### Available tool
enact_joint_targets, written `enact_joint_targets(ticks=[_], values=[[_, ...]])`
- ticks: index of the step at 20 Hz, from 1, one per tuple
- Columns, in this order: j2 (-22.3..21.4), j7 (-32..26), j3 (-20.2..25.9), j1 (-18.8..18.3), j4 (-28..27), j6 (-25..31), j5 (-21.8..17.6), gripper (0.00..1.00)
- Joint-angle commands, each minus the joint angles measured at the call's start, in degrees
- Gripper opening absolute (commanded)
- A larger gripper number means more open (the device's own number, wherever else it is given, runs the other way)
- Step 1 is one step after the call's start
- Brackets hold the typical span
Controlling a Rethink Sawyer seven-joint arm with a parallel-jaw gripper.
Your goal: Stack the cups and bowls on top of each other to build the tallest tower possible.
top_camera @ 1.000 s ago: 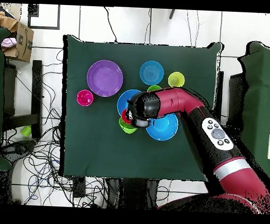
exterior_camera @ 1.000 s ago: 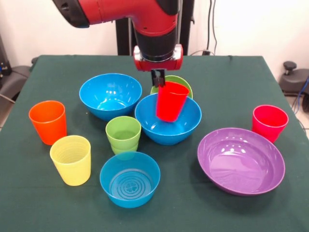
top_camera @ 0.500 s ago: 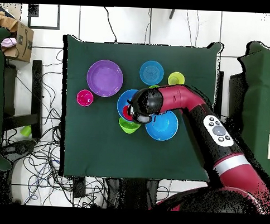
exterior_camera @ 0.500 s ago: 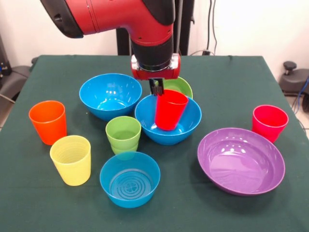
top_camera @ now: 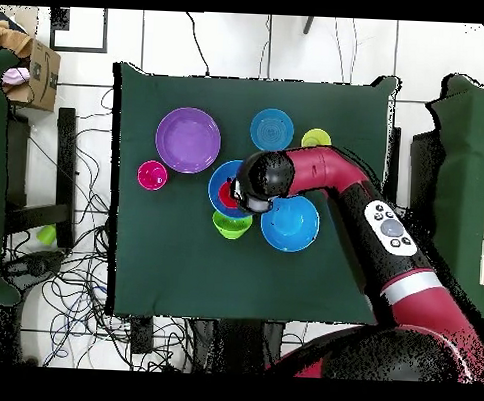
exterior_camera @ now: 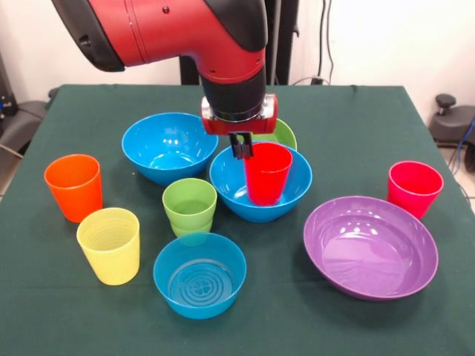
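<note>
You are lowering the red cup (exterior_camera: 267, 173) into the large blue bowl (exterior_camera: 259, 183): a second ago it was hanging tilted above the bowl's middle, and now it is standing nearly upright and deeper inside. The gripper (exterior_camera: 241, 147), still pinching the cup's rim, is coming down with it, and the arm (exterior_camera: 178, 33) is coming lower in the front view.

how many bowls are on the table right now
5: blue bowl rear left, blue bowl under the red cup, small green bowl behind it, small blue bowl in front, purple bowl right.
</note>
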Motion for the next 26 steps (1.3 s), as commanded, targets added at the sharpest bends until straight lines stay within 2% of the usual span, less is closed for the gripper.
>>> enact_joint_targets(ticks=[1,13,18,23,26], values=[[5.61,-20.24,1.66,2.14,-4.39,-1.52,-5.06,0.0],[5.36,-20.94,1.13,1.71,-4.33,-0.47,-5.57,0.0],[3.48,-20.46,1.25,1.58,-2.73,0.46,-5.07,0.0],[-1.09,-17.86,1.77,1.83,1.22,2.71,-2.86,0.0],[-2.27,-16.86,1.89,2.02,2.19,3.26,-2.23,0.0]])
